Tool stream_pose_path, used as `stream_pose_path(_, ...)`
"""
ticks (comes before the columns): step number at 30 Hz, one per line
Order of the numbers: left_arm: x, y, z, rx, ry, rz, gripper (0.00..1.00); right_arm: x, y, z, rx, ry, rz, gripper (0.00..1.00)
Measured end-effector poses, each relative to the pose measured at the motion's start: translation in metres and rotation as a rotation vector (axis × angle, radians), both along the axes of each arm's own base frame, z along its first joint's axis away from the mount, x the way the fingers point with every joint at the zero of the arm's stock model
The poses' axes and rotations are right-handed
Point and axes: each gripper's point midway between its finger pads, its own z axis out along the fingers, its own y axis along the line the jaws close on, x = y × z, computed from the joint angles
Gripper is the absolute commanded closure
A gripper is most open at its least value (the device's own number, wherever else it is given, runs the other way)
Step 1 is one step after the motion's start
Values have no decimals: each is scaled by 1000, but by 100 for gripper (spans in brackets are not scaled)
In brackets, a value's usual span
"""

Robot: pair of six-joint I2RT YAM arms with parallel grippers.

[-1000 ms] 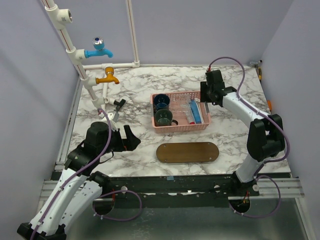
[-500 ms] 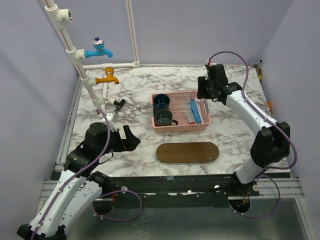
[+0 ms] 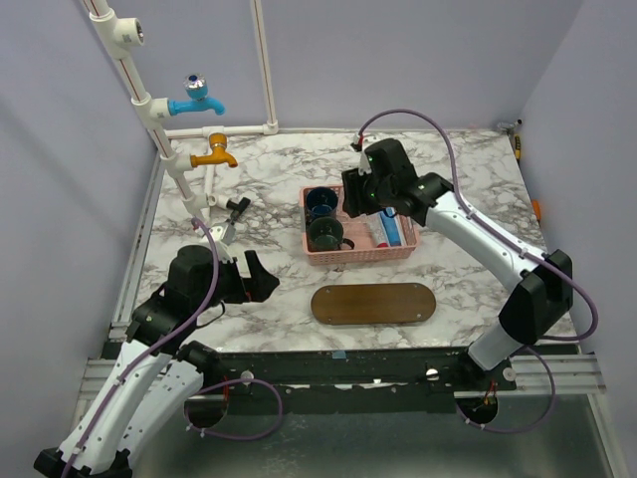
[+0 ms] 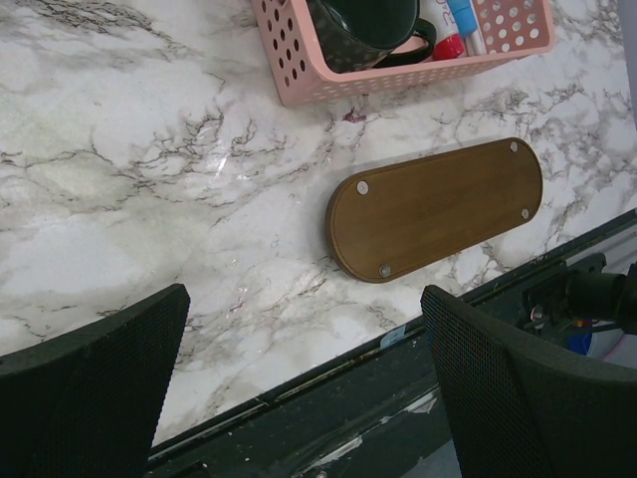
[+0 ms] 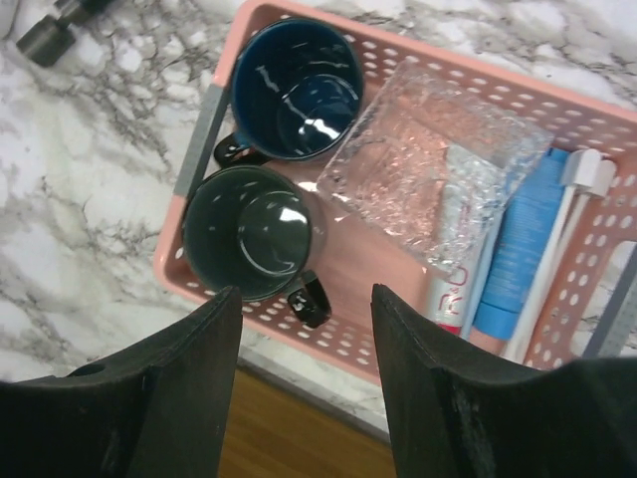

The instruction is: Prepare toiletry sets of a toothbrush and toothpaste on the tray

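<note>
The dark wooden tray point(image 3: 373, 304) lies bare near the front edge, below the pink basket point(image 3: 328, 253). In the right wrist view the basket point(image 5: 328, 344) holds a white toothpaste tube point(image 5: 450, 284) partly under a clear crinkled bag point(image 5: 433, 159), a light-blue tube point(image 5: 520, 249) and white toothbrush handles point(image 5: 569, 224). My right gripper point(image 3: 356, 199) point(image 5: 304, 299) hovers open above the basket's middle, nothing between its fingers. My left gripper point(image 3: 257, 277) point(image 4: 299, 299) rests wide open and empty left of the tray point(image 4: 438, 209).
A blue mug point(image 5: 297, 88) and a dark green mug point(image 5: 249, 231) fill the basket's left half. White pipes with a blue tap point(image 3: 194, 100) and an orange tap point(image 3: 214, 154) stand at the back left. A small dark clamp point(image 3: 237, 209) lies near them.
My right arm has swung left from the basket's far right corner to above its middle, beside the mugs. The left arm has stayed still.
</note>
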Motion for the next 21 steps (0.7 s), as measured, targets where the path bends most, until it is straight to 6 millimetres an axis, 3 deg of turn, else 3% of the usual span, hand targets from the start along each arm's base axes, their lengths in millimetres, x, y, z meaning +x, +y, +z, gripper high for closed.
stream_pose_path(8,-1,0,1,-4,-4,-4,1,-26,41,-7,-10,21,111,45)
stream_pose_path(14,-1,-1,1,-6,-4,-6,1,-37,74,-24,-50,53,190,48)
stream_pose_path(21,-1,-1,1,-7,-6,-6,1,-47,87,-52,-105,110,234,51)
